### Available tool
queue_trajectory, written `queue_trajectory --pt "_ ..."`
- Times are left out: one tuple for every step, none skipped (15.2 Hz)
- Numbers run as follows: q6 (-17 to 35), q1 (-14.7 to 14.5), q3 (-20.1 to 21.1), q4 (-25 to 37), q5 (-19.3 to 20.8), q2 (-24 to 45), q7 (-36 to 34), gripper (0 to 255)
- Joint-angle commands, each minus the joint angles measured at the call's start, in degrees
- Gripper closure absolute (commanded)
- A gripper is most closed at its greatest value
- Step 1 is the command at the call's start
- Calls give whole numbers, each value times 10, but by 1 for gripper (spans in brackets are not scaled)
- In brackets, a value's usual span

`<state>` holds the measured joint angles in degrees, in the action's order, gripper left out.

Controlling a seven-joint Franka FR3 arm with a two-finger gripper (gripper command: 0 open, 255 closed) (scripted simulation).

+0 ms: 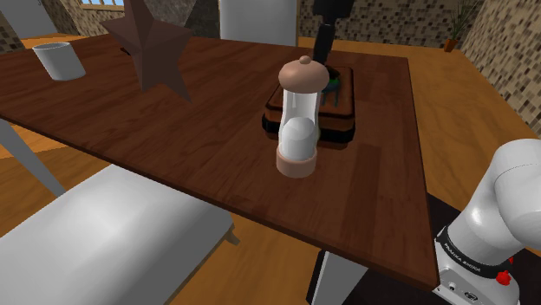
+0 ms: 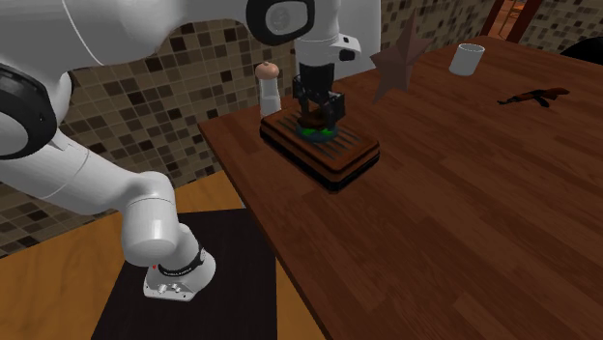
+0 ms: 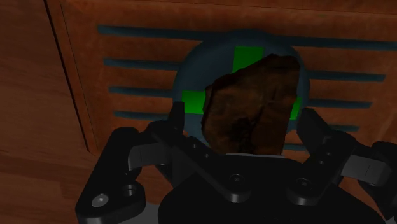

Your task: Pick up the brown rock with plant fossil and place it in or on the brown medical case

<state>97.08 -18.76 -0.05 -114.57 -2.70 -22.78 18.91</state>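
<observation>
Brown rough-faced rock (image 3: 251,105) sits between the two black fingers of the black two-finger gripper (image 3: 243,118), directly over the round blue-grey emblem with a green cross (image 3: 245,57) on the lid of the flat reddish-brown ribbed medical case (image 3: 76,76). The claw is released: its fingers stand wide apart, and a strip of emblem shows between one finger (image 3: 175,121) and the rock's edge, while the other finger is close against the rock's opposite side. Whether the rock already rests on the lid or is just above it cannot be told. In the second exterior view the gripper hangs upright close over the middle of the case, which lies flat on the dark brown wooden table (image 1: 173,147) near its edge on the robot's side. A tall grinder with a tan cap and base and a clear body holding a white ball (image 1: 299,117) stands upright just beside the case; in the shoulder view it covers part of the case. Farther along the table, well apart from the case, are a dark brown star-shaped figure (image 1: 156,48) and a white cup (image 1: 59,61). A small dark rifle-shaped object (image 2: 531,96) lies at the second exterior view's right. A white bench (image 1: 113,234) stands beside the table.
</observation>
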Motion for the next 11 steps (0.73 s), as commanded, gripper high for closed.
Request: queue_trajectory --pt "-31 0 -1 33 0 2 0 0" --pt "-50 1 -2 56 1 6 0 0" --pt "-65 1 -2 75 1 9 0 0" --pt "-65 1 -2 75 1 9 0 0" --pt "-65 1 -2 74 1 9 0 0" --pt "-65 1 -2 75 1 9 0 0" --pt "-65 1 -2 75 1 9 0 0" --pt "-65 1 -2 75 1 9 0 0" --pt "-65 1 -2 75 1 9 0 0" --pt "-65 1 -2 75 1 9 0 0" --pt "-65 1 -2 74 1 9 0 0"
